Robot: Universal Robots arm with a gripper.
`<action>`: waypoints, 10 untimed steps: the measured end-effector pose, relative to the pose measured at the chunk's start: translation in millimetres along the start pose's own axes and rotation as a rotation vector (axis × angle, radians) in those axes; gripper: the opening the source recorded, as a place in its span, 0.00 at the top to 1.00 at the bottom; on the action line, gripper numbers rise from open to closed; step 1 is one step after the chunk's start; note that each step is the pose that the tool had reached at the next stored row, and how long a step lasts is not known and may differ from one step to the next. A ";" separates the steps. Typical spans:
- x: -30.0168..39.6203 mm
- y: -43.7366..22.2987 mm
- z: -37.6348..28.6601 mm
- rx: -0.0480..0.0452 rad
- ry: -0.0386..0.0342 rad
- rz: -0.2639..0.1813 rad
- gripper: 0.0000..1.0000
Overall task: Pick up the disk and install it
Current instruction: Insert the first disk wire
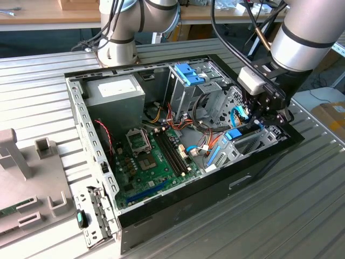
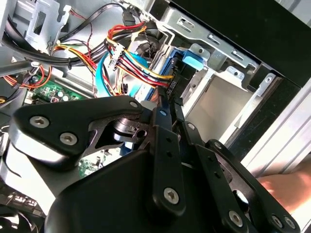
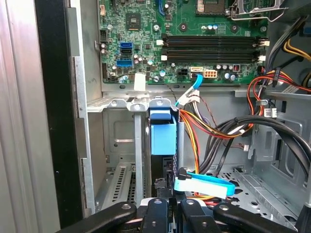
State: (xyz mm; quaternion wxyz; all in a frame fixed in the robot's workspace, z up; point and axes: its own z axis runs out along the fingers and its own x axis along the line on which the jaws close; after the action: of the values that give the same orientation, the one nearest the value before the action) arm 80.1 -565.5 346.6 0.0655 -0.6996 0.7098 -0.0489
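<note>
The disk stands inside the computer case, beside the motherboard.

I'm looking at my arm showing silver-grey tube segments with a dark band around one joint, and black cables trailing along it. A small white box is sitting at the wrist. In the second wrist view the gripper is showing matte black linkage bars studded with round silver screws.
</note>
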 end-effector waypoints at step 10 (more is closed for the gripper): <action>-3.2 0.1 0.3 0.0001 0.0092 -0.002 0.84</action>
State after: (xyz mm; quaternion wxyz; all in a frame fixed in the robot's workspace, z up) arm 80.0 -562.3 346.4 0.0623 -0.7001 0.7094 -0.0522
